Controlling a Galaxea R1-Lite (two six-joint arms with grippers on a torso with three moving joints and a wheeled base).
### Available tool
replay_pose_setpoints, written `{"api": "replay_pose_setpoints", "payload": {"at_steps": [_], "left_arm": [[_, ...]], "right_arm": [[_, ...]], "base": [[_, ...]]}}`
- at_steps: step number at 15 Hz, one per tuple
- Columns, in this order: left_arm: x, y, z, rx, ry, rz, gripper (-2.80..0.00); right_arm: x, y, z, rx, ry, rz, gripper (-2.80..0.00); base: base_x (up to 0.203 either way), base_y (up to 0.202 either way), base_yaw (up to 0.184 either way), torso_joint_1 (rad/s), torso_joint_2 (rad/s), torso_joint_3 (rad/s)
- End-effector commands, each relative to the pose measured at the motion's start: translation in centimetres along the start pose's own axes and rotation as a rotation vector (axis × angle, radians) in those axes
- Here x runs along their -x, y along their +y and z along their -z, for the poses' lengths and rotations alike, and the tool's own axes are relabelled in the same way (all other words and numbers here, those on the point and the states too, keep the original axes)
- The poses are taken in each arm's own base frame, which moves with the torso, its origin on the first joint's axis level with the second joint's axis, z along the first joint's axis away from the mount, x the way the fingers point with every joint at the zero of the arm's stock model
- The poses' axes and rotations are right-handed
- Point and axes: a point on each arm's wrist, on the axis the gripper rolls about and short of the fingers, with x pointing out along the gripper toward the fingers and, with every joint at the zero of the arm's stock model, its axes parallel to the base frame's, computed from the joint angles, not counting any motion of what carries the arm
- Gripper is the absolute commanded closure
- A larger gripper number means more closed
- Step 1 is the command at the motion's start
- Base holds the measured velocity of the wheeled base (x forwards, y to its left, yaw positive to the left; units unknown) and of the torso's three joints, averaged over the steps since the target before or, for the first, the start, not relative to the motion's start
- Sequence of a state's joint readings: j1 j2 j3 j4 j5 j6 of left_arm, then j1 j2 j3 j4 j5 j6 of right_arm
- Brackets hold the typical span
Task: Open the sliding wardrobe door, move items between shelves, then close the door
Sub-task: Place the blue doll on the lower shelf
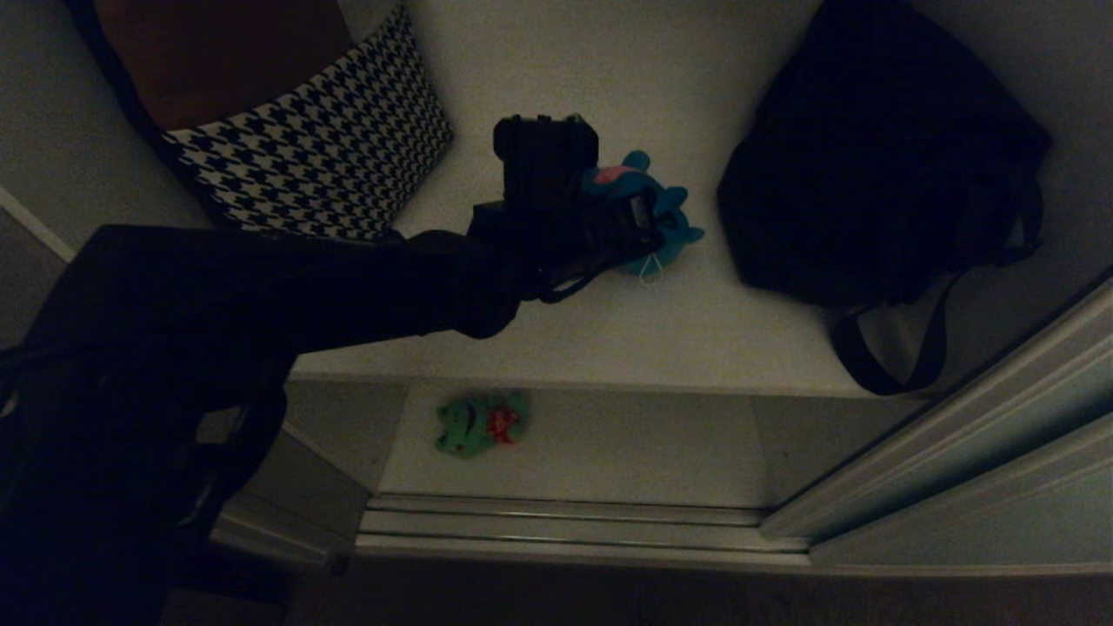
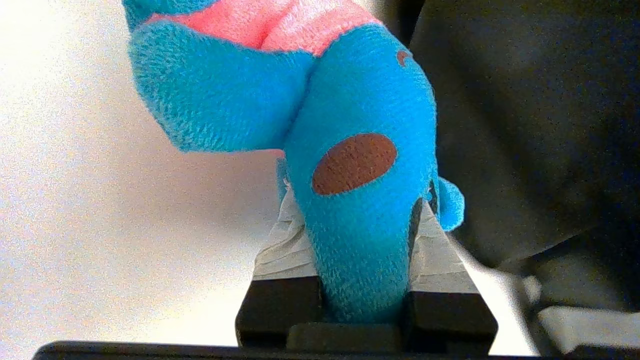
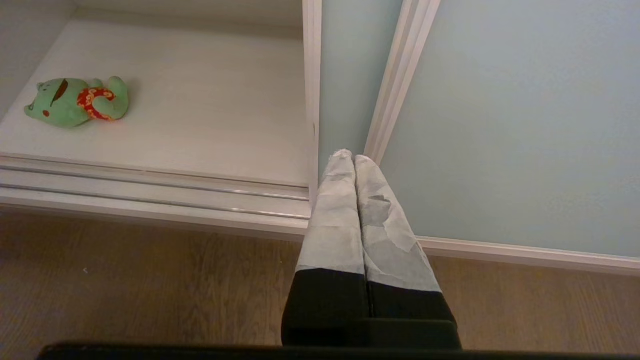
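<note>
Blue plush toy (image 2: 360,210) on upper shelf (image 1: 609,330); green toy (image 1: 481,423) on lower shelf (image 1: 626,452).

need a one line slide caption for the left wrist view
Left gripper shut on the blue plush toy, pink top showing, above the white shelf.

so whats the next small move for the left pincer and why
Probably a short lift straight up. The left pincer has its fingers pressed into the blue plush toy on both sides, while the toy looks to lie on the upper shelf beside the black bag. Raising it first should clear the board before carrying it down toward the lower shelf, where the green toy lies.
</note>
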State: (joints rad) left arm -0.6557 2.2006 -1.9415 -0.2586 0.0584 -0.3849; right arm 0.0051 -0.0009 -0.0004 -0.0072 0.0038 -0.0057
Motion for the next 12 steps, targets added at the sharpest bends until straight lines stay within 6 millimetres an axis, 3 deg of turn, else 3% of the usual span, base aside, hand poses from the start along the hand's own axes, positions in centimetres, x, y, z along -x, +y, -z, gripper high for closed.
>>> {"api": "replay_pose_setpoints", "payload": {"at_steps": [1, 5, 7, 10, 12], "left_arm": [[2.2, -1.1, -3.2, 0.003, -0.069, 0.011, 0.0], [6.7, -2.0, -7.5, -0.037, -0.084, -0.065, 0.0], [10.0, -2.2, -10.0, -0.086, -0.071, -0.093, 0.0], [16.7, -2.3, -12.6, -0.151, -0.029, -0.124, 0.0], [22.0, -2.1, -13.0, -0.224, -0.008, -0.141, 0.0]], "right_arm": [[0.0, 0.0, 0.0, 0.0, 0.001, -0.001, 0.0], [0.0, 0.0, 0.0, 0.0, -0.001, -0.001, 0.0], [0.0, 0.0, 0.0, 0.0, -0.001, -0.001, 0.0], [0.0, 0.0, 0.0, 0.0, 0.001, -0.001, 0.0], [0.0, 0.0, 0.0, 0.0, -0.002, -0.001, 0.0]], "base": [[0.0, 0.0, 0.0, 0.0, 0.0, 0.0], [0.0, 0.0, 0.0, 0.0, 0.0, 0.0], [0.0, 0.0, 0.0, 0.0, 0.0, 0.0], [0.0, 0.0, 0.0, 0.0, 0.0, 0.0], [0.0, 0.0, 0.0, 0.0, 0.0, 0.0]]}}
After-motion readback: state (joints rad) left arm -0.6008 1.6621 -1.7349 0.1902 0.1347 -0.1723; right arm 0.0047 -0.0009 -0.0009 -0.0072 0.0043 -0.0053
